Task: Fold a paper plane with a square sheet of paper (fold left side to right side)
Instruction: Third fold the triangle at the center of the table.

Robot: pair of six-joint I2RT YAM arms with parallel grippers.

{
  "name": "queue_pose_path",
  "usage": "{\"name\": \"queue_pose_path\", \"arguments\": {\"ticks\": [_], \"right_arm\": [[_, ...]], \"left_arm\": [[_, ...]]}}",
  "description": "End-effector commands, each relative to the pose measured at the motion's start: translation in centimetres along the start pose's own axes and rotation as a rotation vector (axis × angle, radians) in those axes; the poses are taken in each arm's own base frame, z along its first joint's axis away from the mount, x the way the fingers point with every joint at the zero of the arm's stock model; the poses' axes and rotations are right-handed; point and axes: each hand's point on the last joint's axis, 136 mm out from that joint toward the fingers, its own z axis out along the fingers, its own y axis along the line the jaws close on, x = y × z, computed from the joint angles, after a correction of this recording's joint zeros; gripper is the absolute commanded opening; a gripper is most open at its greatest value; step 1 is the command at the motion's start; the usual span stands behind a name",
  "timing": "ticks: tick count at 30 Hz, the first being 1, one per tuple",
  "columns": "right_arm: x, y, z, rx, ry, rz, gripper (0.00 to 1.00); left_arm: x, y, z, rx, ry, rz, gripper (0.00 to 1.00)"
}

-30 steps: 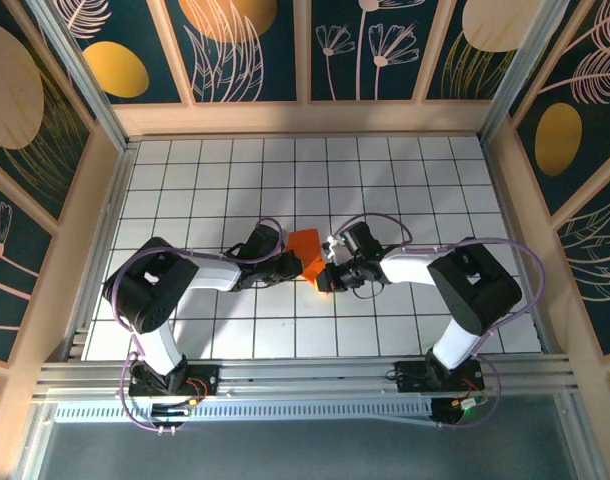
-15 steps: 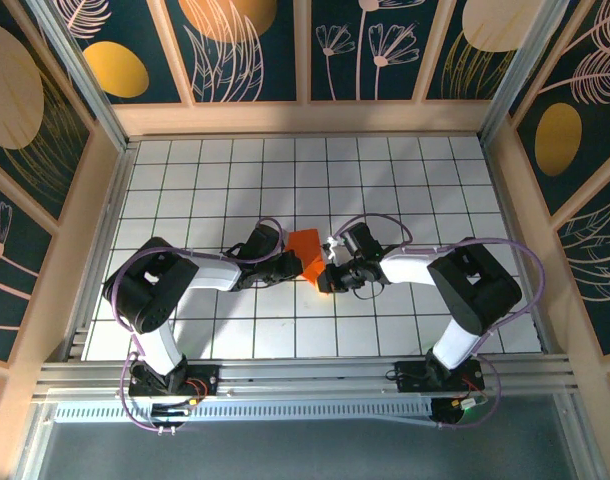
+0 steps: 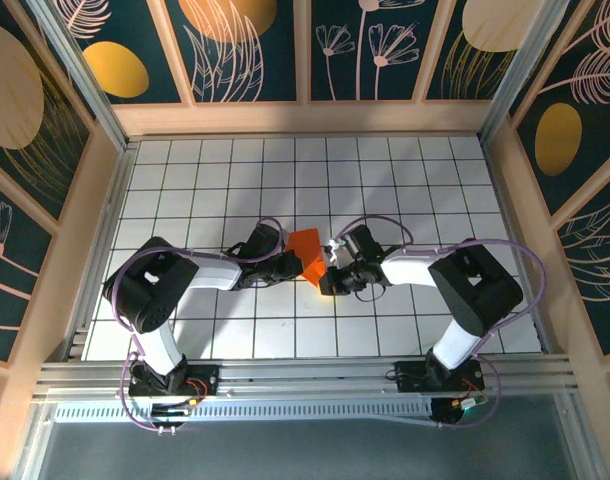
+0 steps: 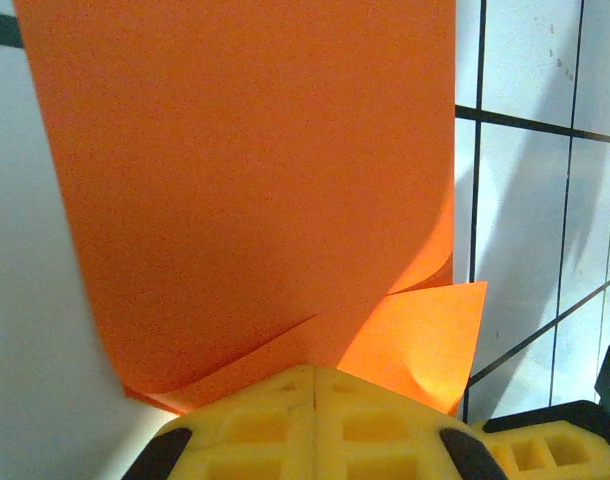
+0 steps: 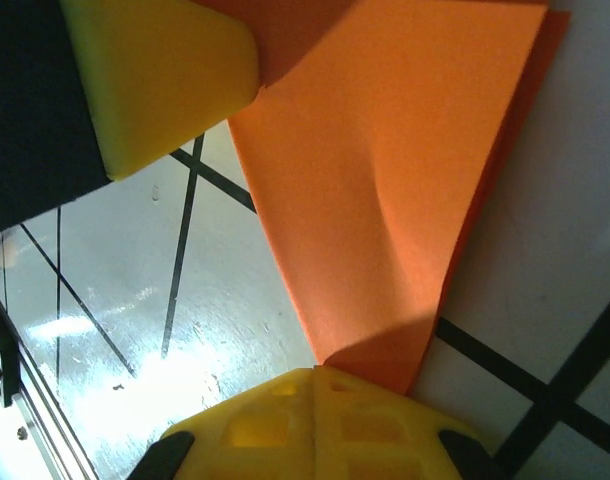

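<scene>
The square sheet of paper is bright orange and lies folded into a creased wedge at the middle of the white grid table. My left gripper is shut, its yellow fingertips lying over the paper's near edge, where a curled upper layer and a flat lower flap meet. From the other side, my right gripper is also shut and its fingertips rest on the pointed corner of the paper. No paper shows between either pair of jaws. The left arm's yellow finger touches the paper's near edge.
Wooden walls with dark floral panels enclose the table on three sides. An aluminium rail carrying both arm bases runs along the near edge. The two arms angle inward and meet at the centre.
My right gripper has crept slightly right, toward the near side. The left arm and the paper look unmoved.
</scene>
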Motion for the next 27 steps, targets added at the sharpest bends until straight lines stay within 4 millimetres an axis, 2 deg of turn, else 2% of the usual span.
{"name": "queue_pose_path", "arguments": {"ticks": [1, 4, 8, 14, 16, 22, 27], "right_arm": [[4.1, -2.3, -0.2, 0.088, 0.102, 0.069, 0.00], [4.2, -2.2, -0.6, 0.092, 0.100, 0.071, 0.00], [3.2, -1.0, -1.8, 0.080, 0.074, 0.051, 0.00], [0.2, 3.3, -4.3, -0.034, -0.016, -0.044, 0.00], [-0.8, 4.1, -4.6, -0.056, -0.052, -0.061, 0.00], [-2.6, 3.6, -2.7, -0.061, -0.066, -0.022, 0.00], [-2.4, 1.8, -1.3, -0.011, -0.047, 0.025, 0.00]], "left_arm": [[1.0, 4.9, 0.8, -0.183, 0.011, -0.032, 0.00], [1.0, 4.9, 0.8, -0.187, 0.010, -0.030, 0.00], [0.9, 4.8, 0.8, -0.187, 0.010, -0.025, 0.00], [0.9, 4.7, 0.7, -0.182, 0.008, -0.027, 0.00], [0.8, 4.6, 0.8, -0.178, 0.007, -0.026, 0.00], [0.8, 4.4, 0.9, -0.172, 0.010, -0.024, 0.00], [0.8, 4.4, 0.8, -0.171, 0.009, -0.024, 0.00]]}}
